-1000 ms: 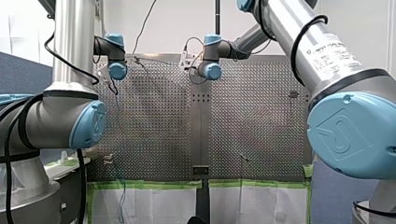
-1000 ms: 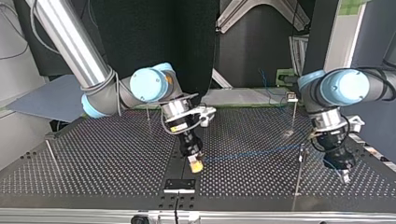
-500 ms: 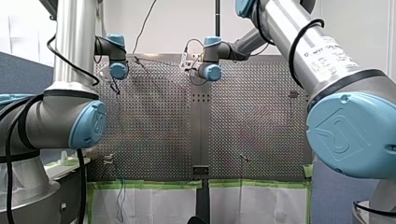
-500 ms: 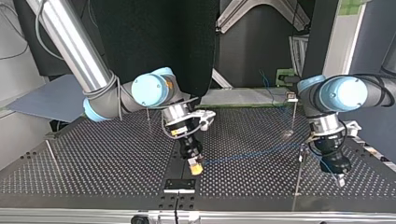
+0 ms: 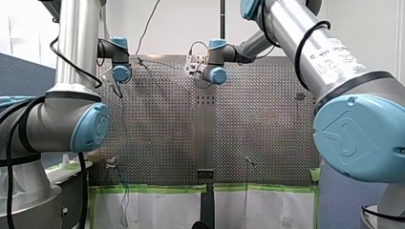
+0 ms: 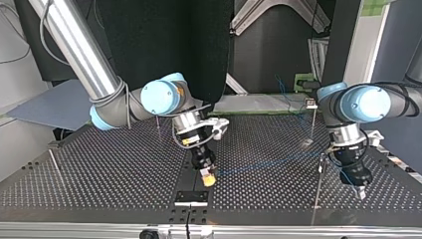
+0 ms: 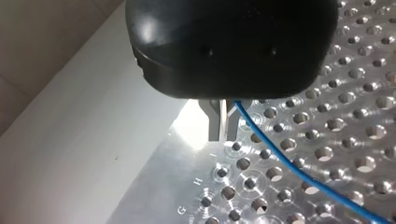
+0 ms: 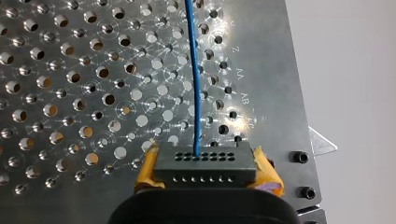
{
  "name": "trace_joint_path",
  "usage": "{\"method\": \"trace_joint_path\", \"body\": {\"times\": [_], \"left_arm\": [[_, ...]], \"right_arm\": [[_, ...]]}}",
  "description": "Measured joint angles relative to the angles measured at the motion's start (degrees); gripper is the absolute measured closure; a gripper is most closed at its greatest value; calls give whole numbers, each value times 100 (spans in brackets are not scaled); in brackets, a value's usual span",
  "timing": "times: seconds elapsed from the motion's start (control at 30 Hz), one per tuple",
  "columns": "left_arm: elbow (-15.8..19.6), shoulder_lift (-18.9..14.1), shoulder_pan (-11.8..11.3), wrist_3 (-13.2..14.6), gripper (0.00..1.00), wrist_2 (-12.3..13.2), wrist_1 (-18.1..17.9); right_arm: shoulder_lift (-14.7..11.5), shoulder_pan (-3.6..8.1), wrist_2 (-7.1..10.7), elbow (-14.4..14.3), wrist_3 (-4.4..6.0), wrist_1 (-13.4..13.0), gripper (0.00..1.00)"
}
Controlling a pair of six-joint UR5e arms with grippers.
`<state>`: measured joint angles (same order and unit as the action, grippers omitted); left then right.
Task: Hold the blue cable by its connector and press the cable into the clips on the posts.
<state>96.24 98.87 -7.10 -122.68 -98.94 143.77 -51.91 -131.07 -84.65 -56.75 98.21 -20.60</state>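
- Cable (image 8: pixel 194 70), thin and blue, looks light and limp; it runs low over the table (image 8: pixel 70 70).
- Connector (image 8: pixel 205 164), a rigid black block at the cable's end, is the firm place to hold; my right gripper (image 8: pixel 206 170) clamps it between yellow pads.
- My left gripper (image 7: pixel 222 122) is closed to a slit, with the cable running out of it.
- Clips on the posts (image 6: pixel 317 189) are too small to make out.

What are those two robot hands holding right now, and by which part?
My right gripper clamps the black connector by its two ends, between yellow pads. My left gripper pinches the blue cable itself, along its length.
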Motion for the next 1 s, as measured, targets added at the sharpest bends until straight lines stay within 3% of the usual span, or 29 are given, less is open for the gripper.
{"method": "trace_joint_path", "body": {"times": [0.27,0.3,0.33,0.37,0.4,0.43,0.47,0.5,0.77,1.0], "left_arm": [[0,0,6,-9,62,20,170],[1,-1,11,-3,56,26,209],[1,-2,14,2,43,29,240],[2,-2,15,6,43,32,276],[1,-2,13,10,31,35,334],[2,-3,10,12,12,43,381],[3,-4,8,15,12,55,423],[3,-8,4,20,1,78,479],[13,-161,-3,33,1,-75,849],[186,-482,1,249,1,-67,1221]], "right_arm": [[2,-14,0,1,5,2,100],[1,-14,0,2,5,4,100],[1,-14,0,2,6,6,100],[1,-15,0,2,7,11,100],[1,-15,0,2,7,16,100],[1,-15,0,1,7,23,100],[1,-16,0,1,7,32,100],[1,-17,0,1,7,38,100],[1,-27,0,1,4,73,100],[0,-43,0,2,-8,120,100]]}}
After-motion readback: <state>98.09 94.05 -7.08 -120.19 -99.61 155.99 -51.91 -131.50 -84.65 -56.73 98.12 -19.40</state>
